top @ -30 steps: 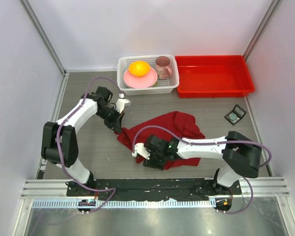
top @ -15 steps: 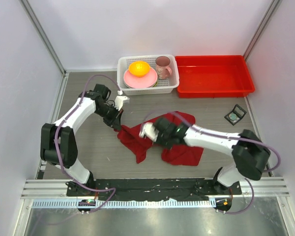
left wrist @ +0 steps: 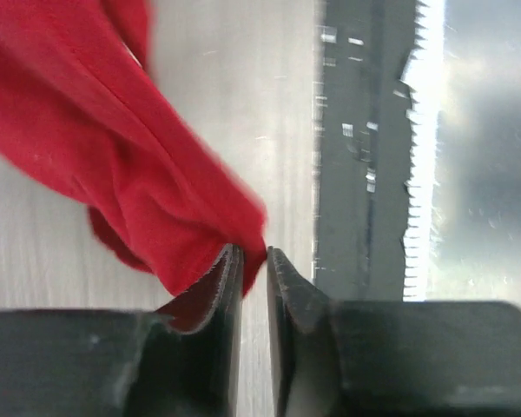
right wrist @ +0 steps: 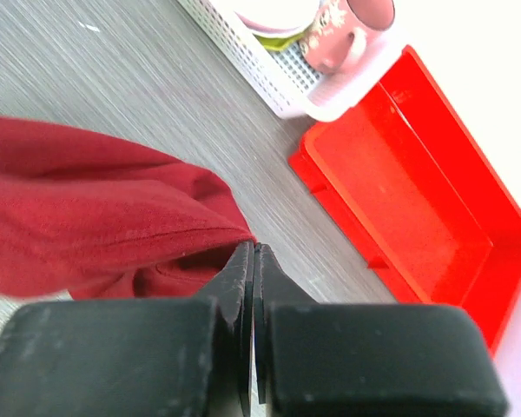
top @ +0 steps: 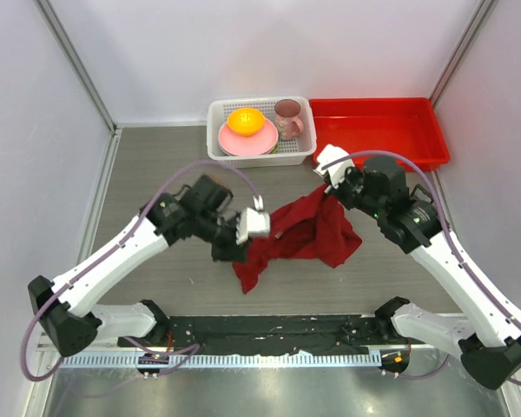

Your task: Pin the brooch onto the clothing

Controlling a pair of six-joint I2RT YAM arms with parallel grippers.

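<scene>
The T-shirt [top: 308,230] runs bunched from the jaws of my left gripper [left wrist: 253,254] to the closed jaws of my right gripper [right wrist: 253,248], a red barrier across the middle of the bench [top: 148,165]. Behind it I get a bare strip, then the white basket [top: 260,159] and the red tray [top: 378,162], side by side against the back wall, closing that edge. The far-left bench beside the basket is open to me. My left arm [top: 113,261] slants over the near-left part, and my right arm [top: 451,252] blocks the right side. In front of the shirt, bare bench runs to the mounting rail [top: 269,328].
</scene>
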